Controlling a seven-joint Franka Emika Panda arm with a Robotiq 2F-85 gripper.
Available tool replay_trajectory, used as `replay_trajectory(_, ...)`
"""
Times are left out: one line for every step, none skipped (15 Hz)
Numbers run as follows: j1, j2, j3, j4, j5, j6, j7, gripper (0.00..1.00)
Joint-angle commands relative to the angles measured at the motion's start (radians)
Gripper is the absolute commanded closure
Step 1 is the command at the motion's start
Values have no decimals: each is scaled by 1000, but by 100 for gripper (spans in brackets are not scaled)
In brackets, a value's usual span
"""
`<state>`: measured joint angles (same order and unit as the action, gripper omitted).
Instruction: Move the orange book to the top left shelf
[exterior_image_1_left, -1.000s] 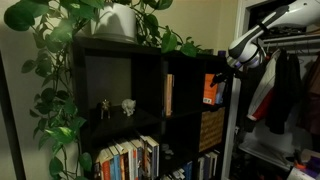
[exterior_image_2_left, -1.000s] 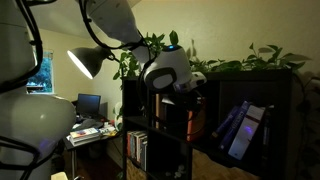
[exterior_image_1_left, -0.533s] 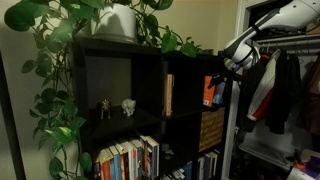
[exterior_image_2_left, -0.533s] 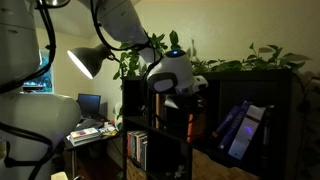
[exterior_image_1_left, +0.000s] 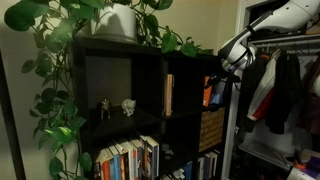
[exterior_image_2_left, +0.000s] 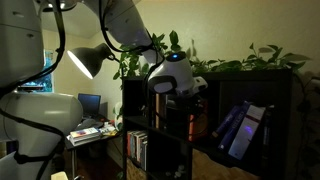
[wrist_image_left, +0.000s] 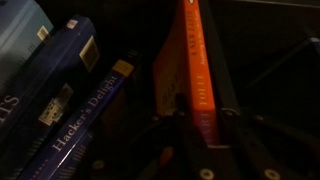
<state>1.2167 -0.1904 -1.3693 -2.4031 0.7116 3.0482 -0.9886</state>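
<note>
The orange book (exterior_image_1_left: 209, 92) stands upright in the upper right cubby of the dark bookcase. It also shows in the other exterior view (exterior_image_2_left: 194, 122). In the wrist view its bright spine (wrist_image_left: 196, 60) runs straight between my fingers. My gripper (wrist_image_left: 200, 125) is shut on the lower part of the spine, one dark finger pressed on each side. It reaches into the cubby in both exterior views (exterior_image_1_left: 218, 80) (exterior_image_2_left: 190, 100). The top left shelf (exterior_image_1_left: 110, 70) is the wide black cubby two columns away from the book.
Two small figurines (exterior_image_1_left: 116, 106) stand in the wide cubby. A tan-orange spine (exterior_image_1_left: 168, 95) is in the narrow middle cubby. Blue books (wrist_image_left: 70, 110) lean beside the orange one. A trailing plant (exterior_image_1_left: 110, 20) tops the bookcase. Clothes (exterior_image_1_left: 275, 90) hang beside it.
My gripper has moved a little further in toward the bookcase and now covers more of the orange book. The book still stands in the same cubby.
</note>
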Motion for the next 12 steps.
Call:
replay_trajectory(124, -69, -106, 14, 11, 67, -60, 92)
replay_trajectory(147, -77, -130, 15, 6, 75, -60, 92)
replay_trajectory(84, -10, -82, 0, -1, 29, -15, 79)
replay_trajectory(104, -15, -101, 0, -1, 35, -18, 79)
replay_trajectory(114, -20, -110, 0, -1, 37, -20, 79)
replay_trajectory(117, -24, -114, 0, -1, 38, -21, 79)
replay_trajectory(117, -26, -115, 0, -1, 38, -23, 79)
replay_trajectory(118, -26, -116, 0, -1, 38, -24, 79)
replay_trajectory(118, -26, -116, 0, -1, 38, -25, 79)
replay_trajectory(118, -26, -116, 0, -1, 38, -25, 93)
replay_trajectory(128, -36, -125, -4, 0, 47, -30, 93)
replay_trajectory(139, -42, -135, -5, -1, 58, -36, 93)
